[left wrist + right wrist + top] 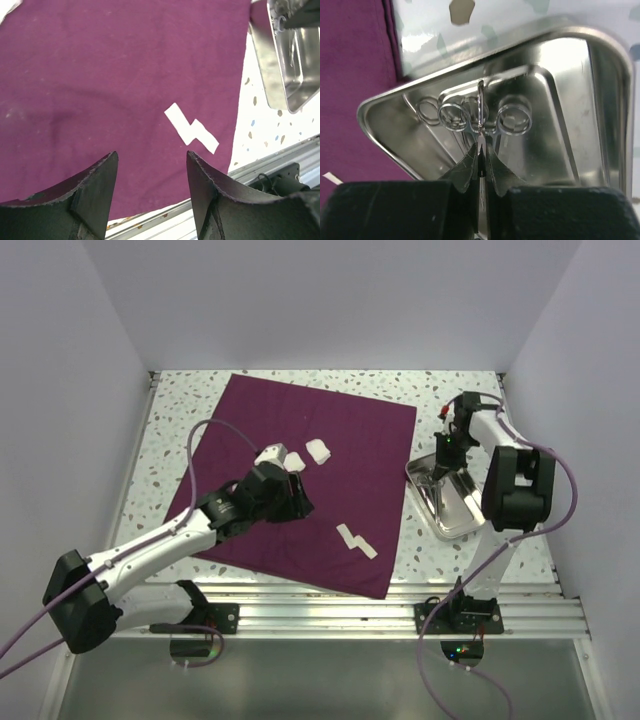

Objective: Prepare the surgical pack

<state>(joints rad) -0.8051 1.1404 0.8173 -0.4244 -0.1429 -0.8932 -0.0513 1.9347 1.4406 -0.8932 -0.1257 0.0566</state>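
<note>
"Looking down from above, we see a big purple cloth lying flat and open on the speckled table; do we both see it that way?"

"We do; it lies just slightly turned; small white gauze squares sit on it near the middle; a zigzag gauze, made of two bits that touch each other, lies closer to the near edge."

"Where do we find the left pincer?"

"We find it over the cloth, just beside the middle squares; in its own camera its two dark fingers stand wide apart with nothing between them; the zigzag gauze lies ahead of them on the cloth."

"And the right pincer?"

"We see it down in the silver tray; the tray sits on the table just beside the right edge of the cloth; the pincer's fingers are squeezed tight on a thin metal clamp; we see that clamp edge on, thin like a line, sticking out past the fingertips."

"Do we see anything else in the tray?"

"More clamps lie flat on the tray floor; their round finger rings sit side by side; the shiny metal mirrors them, so we cannot tell how many there are."
</note>
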